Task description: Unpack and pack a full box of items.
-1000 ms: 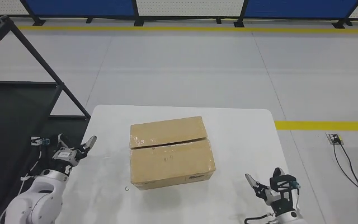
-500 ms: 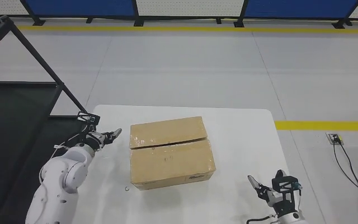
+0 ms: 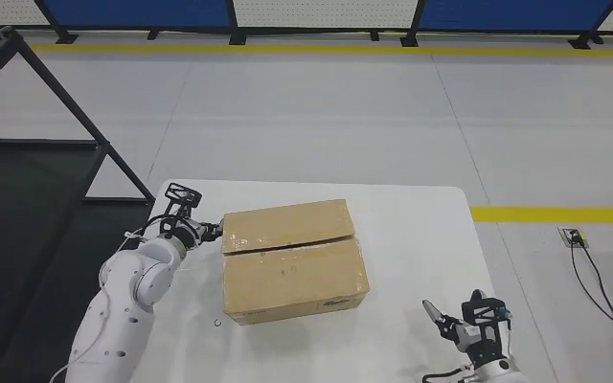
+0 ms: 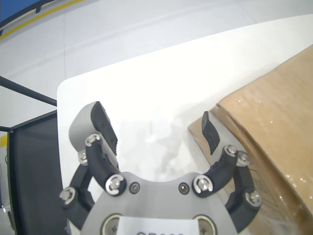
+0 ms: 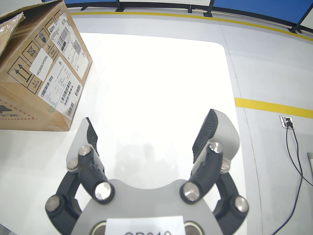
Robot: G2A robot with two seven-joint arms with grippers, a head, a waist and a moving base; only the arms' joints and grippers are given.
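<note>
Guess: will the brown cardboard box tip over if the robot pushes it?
Probably not: the brown cardboard box sits wide and low, flat on the white table, so it likely slides. Its top flaps look unsealed and may flex.

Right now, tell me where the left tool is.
In the top view the left tool hangs open at the far left corner of the cardboard box, over the white table.

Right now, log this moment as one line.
box: flaps closed, on table | left gripper: open, at box's left end, contact unclear | right gripper: open, over table, apart from box
</note>
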